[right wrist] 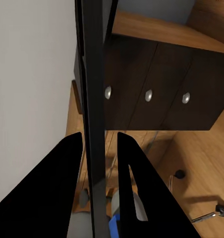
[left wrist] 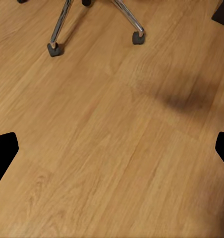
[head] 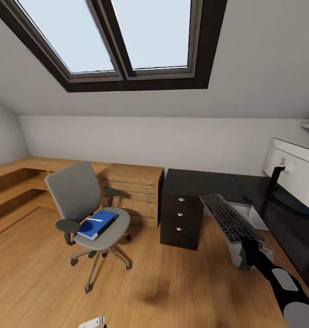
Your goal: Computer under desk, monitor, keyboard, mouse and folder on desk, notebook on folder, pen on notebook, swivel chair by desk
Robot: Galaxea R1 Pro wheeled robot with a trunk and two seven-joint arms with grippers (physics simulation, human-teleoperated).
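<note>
The step in hand looks like the keyboard's: the right gripper (right wrist: 99, 148) is closed on the keyboard (head: 229, 217), which it holds by one end, lifted and tilted in the air beside the drawer unit and short of the monitor (head: 295, 175); in the right wrist view the slim board runs edge-on between the two fingers. The monitor already stands on the desk (head: 245, 187), its white back toward the camera, and the computer (head: 246, 218) sits under the desk, partly hidden behind the keyboard. The next move, as I judge it, calls for carrying the keyboard over the black top, levelling it and laying it flat beside the monitor's stand without knocking the stand. The left gripper (left wrist: 112, 151) hangs wide open and empty above the wooden floor, near the chair's castors. The chair (head: 86, 205) stands well apart from the desk, in front of the oak chest (head: 132, 189), with the blue folder (head: 97, 224) lying on its seat and something small and white on top of it, too small to tell. No brand, label or writing can be read anywhere.
</note>
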